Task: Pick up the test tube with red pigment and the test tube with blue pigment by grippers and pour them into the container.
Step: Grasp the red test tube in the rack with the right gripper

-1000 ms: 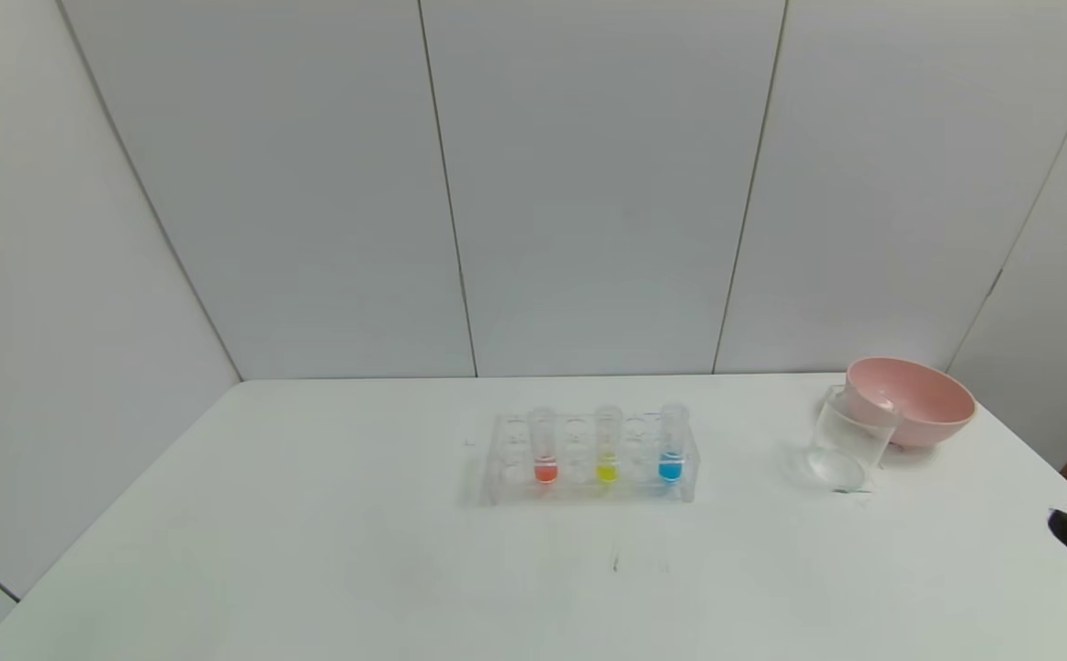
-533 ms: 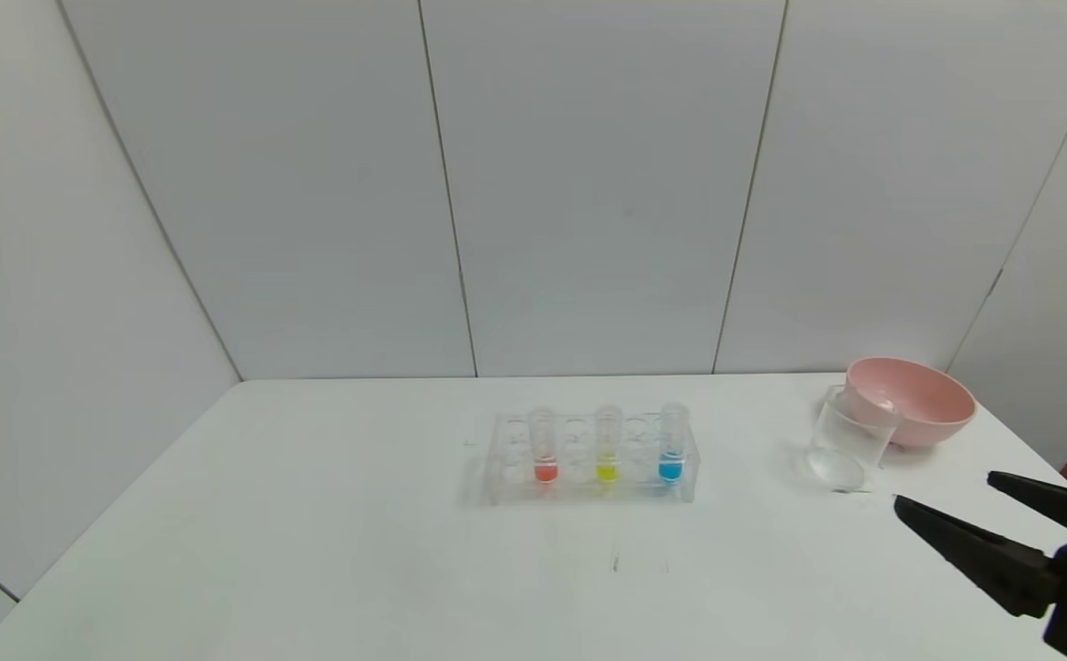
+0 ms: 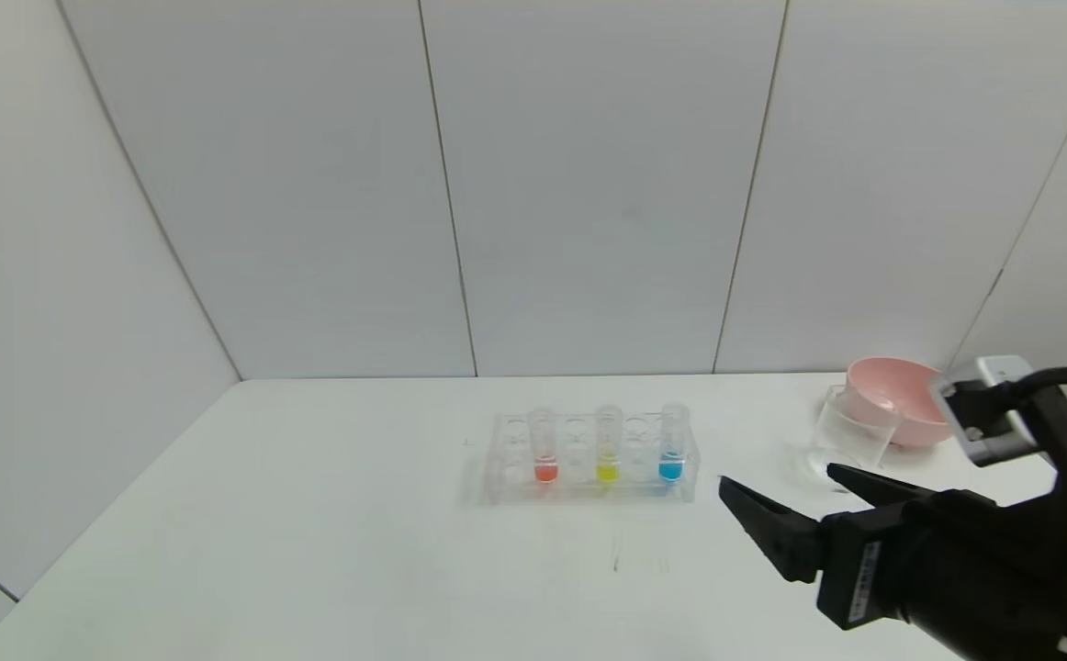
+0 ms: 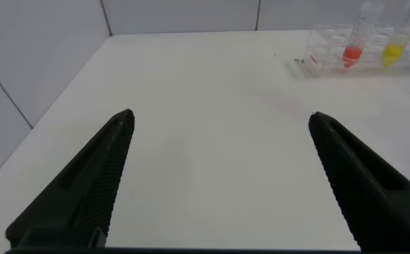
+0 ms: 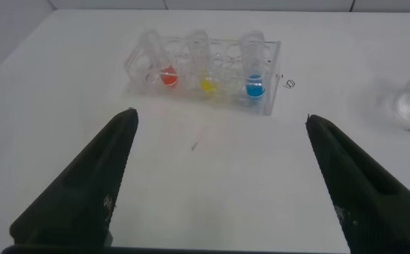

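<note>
Rack [image 3: 591,459] of clear plastic is your landmark; it stands on the white desk [image 3: 313,532]. In it you see the test tube with red pigment [image 3: 544,447] at its left part, a yellow tube [image 3: 607,445] in the middle and the test tube with blue pigment [image 3: 672,443] at its right end. The container [image 3: 850,441] stands well to the right of the rack, just beside a pink bowl [image 3: 896,399]. Your right hand [image 3: 777,500] hovers near the rack's right front, fingers apart and holding nothing. Your left hand [image 4: 219,141] is well off the rack's left end, fingers apart too.

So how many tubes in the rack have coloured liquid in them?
3, standing in one row in the clear rack: the red tube on the left, the yellow tube in the middle, the blue tube on the right. The other slots look empty.
</note>
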